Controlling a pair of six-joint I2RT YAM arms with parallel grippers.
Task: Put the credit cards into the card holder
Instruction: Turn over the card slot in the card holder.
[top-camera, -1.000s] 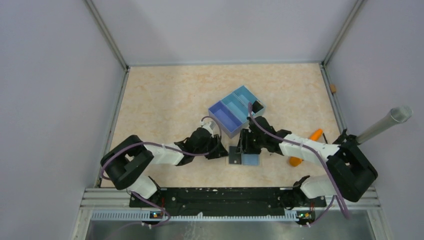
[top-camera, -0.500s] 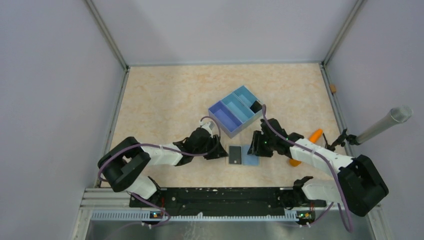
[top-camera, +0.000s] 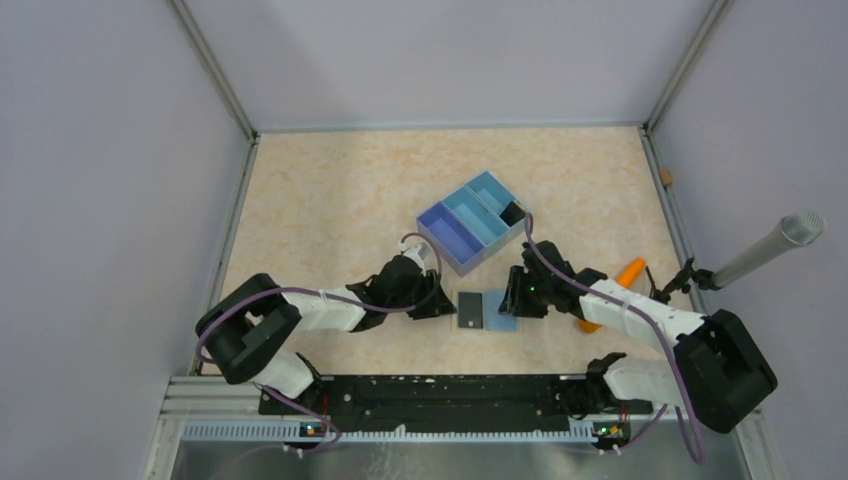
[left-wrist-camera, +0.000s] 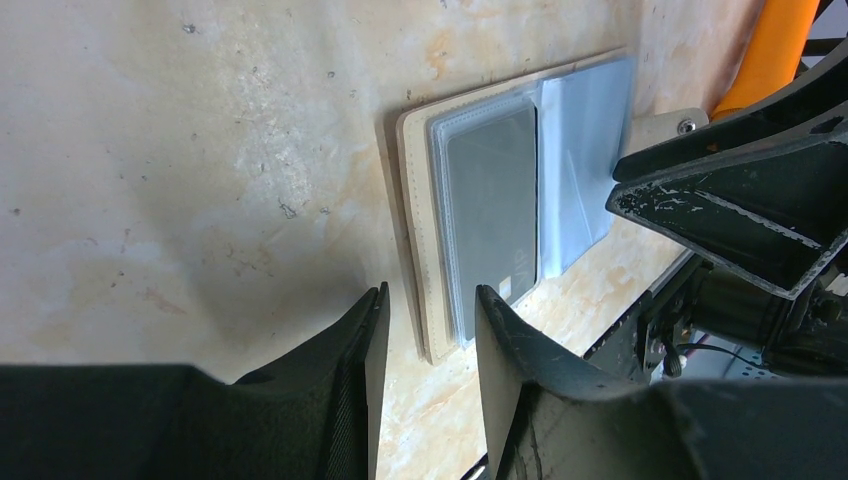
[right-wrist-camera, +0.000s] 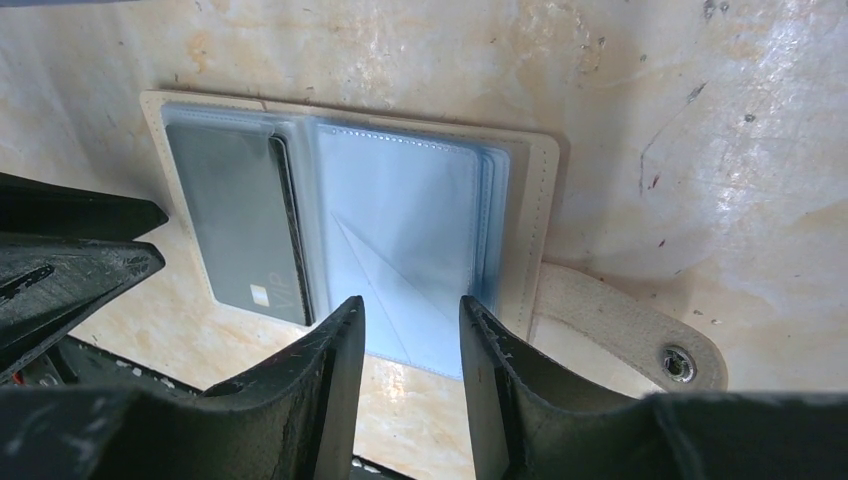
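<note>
Card holder (right-wrist-camera: 545, 200): lies open and flat on the table (top-camera: 330, 200), between my two grippers.
Dark card (right-wrist-camera: 235, 220): sits in the holder's left clear pocket.
My left gripper (left-wrist-camera: 430, 298): fingers slightly apart, holding nothing, at the holder's left edge.
My right gripper (right-wrist-camera: 410, 310): fingers slightly apart, holding nothing, over the right pocket.

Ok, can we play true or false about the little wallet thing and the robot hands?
1. The card holder lies open, flat on the table. True.
2. A dark card sits in one of its pockets. True.
3. The right gripper holds a card in the air. False: its fingers are apart over the holder, gripping nothing.
4. The blue tray rests on the holder. False: it stands apart, farther back.
5. The orange thing lies by the left arm. False: it is by the right arm.
</note>
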